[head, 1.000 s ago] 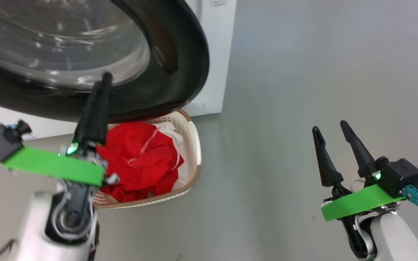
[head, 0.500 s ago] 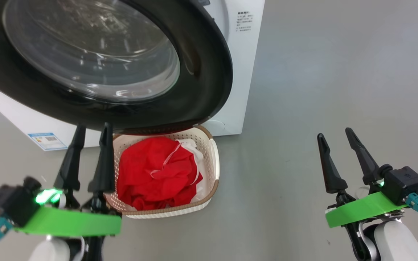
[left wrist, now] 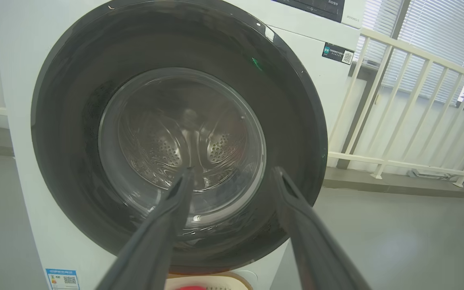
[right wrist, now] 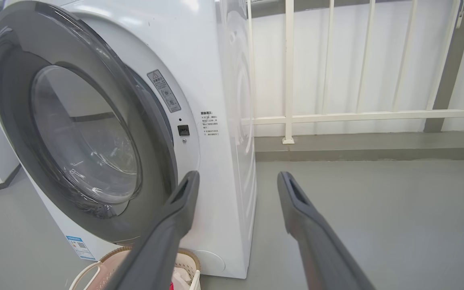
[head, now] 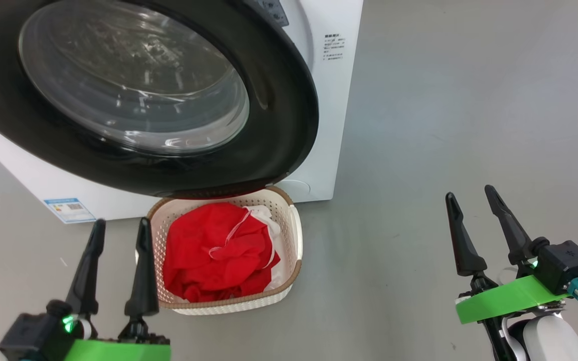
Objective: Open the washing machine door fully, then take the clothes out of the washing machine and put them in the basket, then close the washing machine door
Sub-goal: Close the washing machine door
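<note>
Both end effectors spread and empty: left end effector just beside the basket, right end effector well apart. Clothes lie in the basket, on the floor under the washing machine door. Door looks ajar, probably unlatched, so it could swing out. A low push risks clipping the basket.

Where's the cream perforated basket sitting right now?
In the head view, the cream-white perforated plastic basket sits on the grey floor left of centre, beneath the glossy black round washing machine door, just right of the left claw, holding red clothes.
</note>
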Motion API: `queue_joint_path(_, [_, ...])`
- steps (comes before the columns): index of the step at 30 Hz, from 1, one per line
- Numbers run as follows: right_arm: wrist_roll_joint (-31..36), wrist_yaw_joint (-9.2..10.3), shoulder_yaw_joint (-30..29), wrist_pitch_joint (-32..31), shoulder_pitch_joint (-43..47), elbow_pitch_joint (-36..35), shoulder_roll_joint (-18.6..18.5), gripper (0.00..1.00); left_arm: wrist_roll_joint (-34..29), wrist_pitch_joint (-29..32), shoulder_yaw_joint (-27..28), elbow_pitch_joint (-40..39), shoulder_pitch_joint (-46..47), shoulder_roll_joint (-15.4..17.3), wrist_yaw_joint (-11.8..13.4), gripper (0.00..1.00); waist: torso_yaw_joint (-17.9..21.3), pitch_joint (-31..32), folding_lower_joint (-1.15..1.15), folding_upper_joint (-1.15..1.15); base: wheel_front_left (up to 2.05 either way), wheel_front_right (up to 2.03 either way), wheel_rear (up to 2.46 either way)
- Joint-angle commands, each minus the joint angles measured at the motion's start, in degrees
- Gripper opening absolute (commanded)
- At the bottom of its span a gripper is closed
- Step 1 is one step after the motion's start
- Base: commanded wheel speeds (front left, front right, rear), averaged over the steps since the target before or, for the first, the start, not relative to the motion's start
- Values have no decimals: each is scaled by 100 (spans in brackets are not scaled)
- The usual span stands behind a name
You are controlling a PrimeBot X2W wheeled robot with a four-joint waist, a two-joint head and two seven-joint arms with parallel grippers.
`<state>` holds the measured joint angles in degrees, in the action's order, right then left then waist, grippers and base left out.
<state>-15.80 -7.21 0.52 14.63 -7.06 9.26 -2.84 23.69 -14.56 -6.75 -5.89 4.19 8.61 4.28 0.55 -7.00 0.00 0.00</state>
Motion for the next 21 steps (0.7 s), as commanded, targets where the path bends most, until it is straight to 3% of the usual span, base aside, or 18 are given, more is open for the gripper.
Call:
queue_joint_path(1, [46, -28, 93, 37, 2, -176, -4, 100, -161, -43, 271, -113, -31, 46, 49, 100, 29, 30, 0, 0, 0, 0, 0])
queue_joint_path(21, [1, -28, 121, 37, 149, -199, -4, 100, -697, -43, 387, 74, -307, -139, -56, 100, 63, 130, 0, 0, 0, 0, 0])
